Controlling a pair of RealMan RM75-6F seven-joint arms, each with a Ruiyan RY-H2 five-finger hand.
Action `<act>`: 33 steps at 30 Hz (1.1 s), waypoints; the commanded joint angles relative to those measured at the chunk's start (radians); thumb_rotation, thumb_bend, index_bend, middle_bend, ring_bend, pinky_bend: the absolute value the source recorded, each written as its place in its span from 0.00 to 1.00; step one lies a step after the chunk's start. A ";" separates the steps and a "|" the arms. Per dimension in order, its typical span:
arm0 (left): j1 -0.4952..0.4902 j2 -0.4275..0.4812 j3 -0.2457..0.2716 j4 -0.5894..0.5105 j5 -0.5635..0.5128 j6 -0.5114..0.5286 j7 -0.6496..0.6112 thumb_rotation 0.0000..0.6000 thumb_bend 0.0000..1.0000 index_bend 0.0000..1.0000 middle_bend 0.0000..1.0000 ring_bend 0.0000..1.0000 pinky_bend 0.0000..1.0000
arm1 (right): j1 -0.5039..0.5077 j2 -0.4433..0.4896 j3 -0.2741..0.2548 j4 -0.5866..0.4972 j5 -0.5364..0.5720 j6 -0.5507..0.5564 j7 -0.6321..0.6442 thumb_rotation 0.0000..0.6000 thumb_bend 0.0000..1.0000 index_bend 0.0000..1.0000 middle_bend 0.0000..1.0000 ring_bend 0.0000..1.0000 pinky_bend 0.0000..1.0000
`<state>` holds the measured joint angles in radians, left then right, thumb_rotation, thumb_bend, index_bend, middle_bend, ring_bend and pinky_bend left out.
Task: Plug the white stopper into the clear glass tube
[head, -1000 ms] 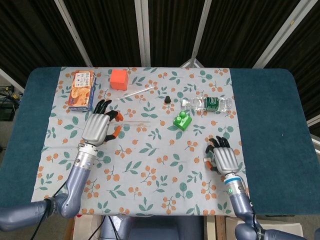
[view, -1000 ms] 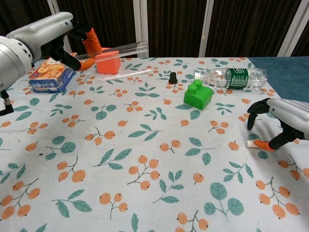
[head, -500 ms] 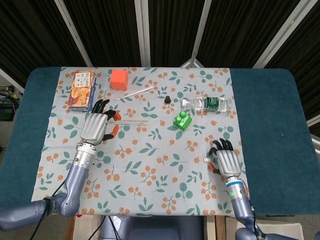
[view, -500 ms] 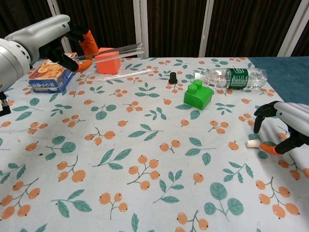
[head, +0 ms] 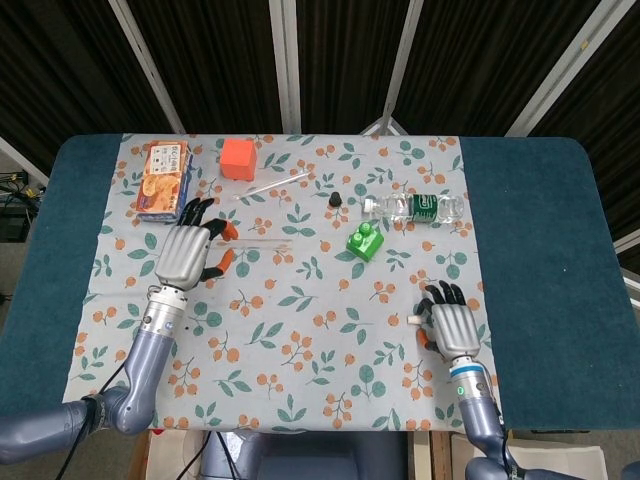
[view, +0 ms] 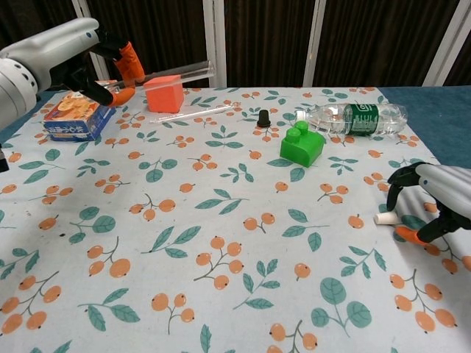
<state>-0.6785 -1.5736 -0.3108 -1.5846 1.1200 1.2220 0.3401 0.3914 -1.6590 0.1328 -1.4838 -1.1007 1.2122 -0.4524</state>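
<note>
A table covered by a leaf-and-berry printed cloth (head: 300, 300) is set before dark curtains. The clear glass tube (view: 176, 71) is held raised above the cloth, pinched in the fingers of the left hand (head: 187, 252) and lying roughly level. The white stopper (view: 383, 218) lies on the cloth near the right edge, just beside the right hand (view: 434, 198), whose fingers are curled downward and hold nothing. The step in hand is judged to be the pickup of the stopper; a pinch on it is called for next, then a carry to the tube's open end. A green-labelled water bottle (head: 413, 207) and a printed snack box (head: 161, 179) are seen, but no writing can be read.
</note>
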 commanded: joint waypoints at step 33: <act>-0.011 0.000 -0.006 0.003 -0.001 0.013 0.007 1.00 0.82 0.55 0.56 0.09 0.00 | 0.016 -0.032 0.022 0.035 0.031 -0.031 0.014 1.00 0.36 0.50 0.20 0.09 0.09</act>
<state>-0.6897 -1.5740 -0.3170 -1.5821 1.1193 1.2351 0.3472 0.4071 -1.6909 0.1551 -1.4494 -1.0693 1.1810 -0.4382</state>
